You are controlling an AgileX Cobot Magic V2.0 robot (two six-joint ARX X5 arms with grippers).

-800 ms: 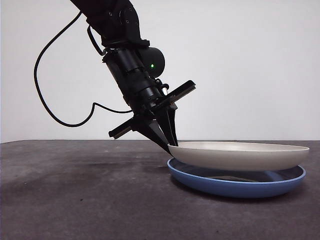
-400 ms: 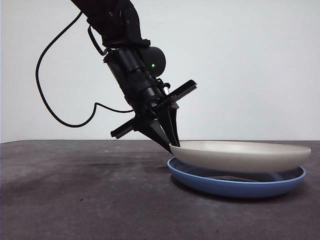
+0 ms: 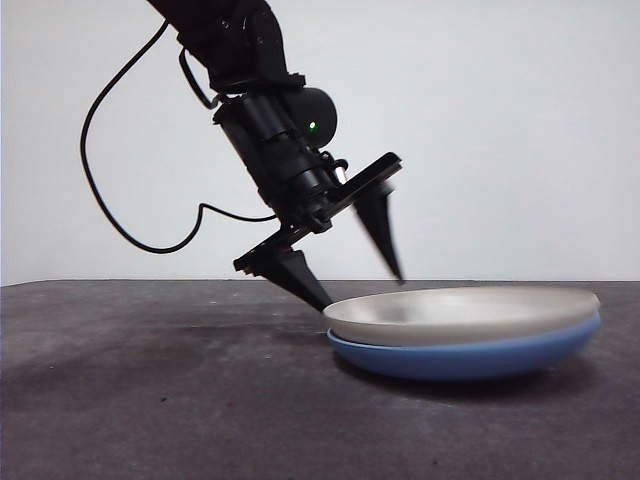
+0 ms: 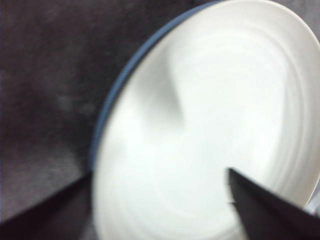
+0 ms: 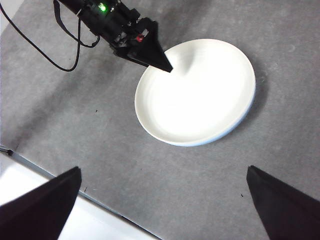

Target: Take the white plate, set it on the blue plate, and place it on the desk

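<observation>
The white plate (image 3: 460, 312) lies nested in the blue plate (image 3: 470, 358) on the desk (image 3: 150, 400), right of centre. My left gripper (image 3: 360, 290) is open at the plates' left rim, with one jaw low outside the rim and the other raised above the white plate. The left wrist view shows the white plate (image 4: 215, 135) filling the picture between my jaws (image 4: 160, 172), with the blue rim (image 4: 107, 112) showing beside it. My right gripper (image 5: 163, 170) is open and empty, high above the desk (image 5: 280, 75), looking down on the white plate (image 5: 197, 92) and the left gripper (image 5: 160, 62).
A black cable (image 3: 110, 215) hangs from the left arm behind the desk. In the right wrist view, the desk's edge and a white surface (image 5: 30, 200) lie beyond it at one corner.
My left gripper has opened and let go of the white plate's rim. The white plate has dropped into the blue plate, and both plates are tipped, with their right side raised.
</observation>
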